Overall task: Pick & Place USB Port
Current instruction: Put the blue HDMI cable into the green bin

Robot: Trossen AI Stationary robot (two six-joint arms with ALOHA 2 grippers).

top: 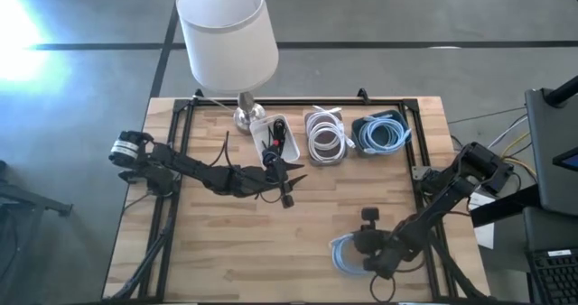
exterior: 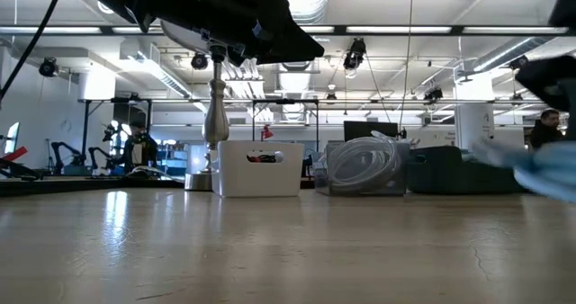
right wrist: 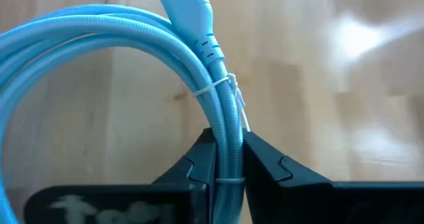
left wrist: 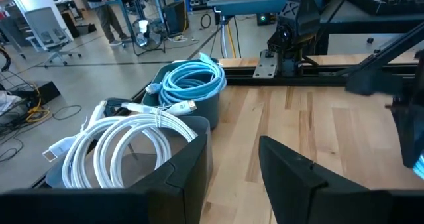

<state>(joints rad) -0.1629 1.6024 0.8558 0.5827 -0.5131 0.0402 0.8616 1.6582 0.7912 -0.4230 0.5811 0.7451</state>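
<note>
A light-blue USB cable, coiled and tied with thin white ties, shows near the table's near right part (top: 346, 251) and fills the right wrist view (right wrist: 99, 45). Its pale connector (right wrist: 185, 5) sticks out of the coil. My right gripper (top: 368, 249) is shut on it. My left gripper (top: 287, 192) is open and holds nothing. It hovers mid-table, just in front of the row of bins, with its fingers pointing toward the table's right side. In the low view the cable is a blue blur at the right edge (exterior: 535, 171). My right gripper pinches the bundled strands of the coil (right wrist: 224, 141) between its two fingers (right wrist: 265, 161), just below a white tie (right wrist: 218, 85). The fingers lie across the strands, coming from the table's right side. The coil reaches out ahead of the fingers; I cannot tell if it is clear of the table.
Along the far edge stand a small white bin with dark items (top: 274, 135), a bin of white cables (top: 325, 135) and a dark bin of blue cables (top: 381, 132). A lamp with a white shade (top: 226, 30) stands at the far left. Bare wood lies between the arms (top: 271, 242).
</note>
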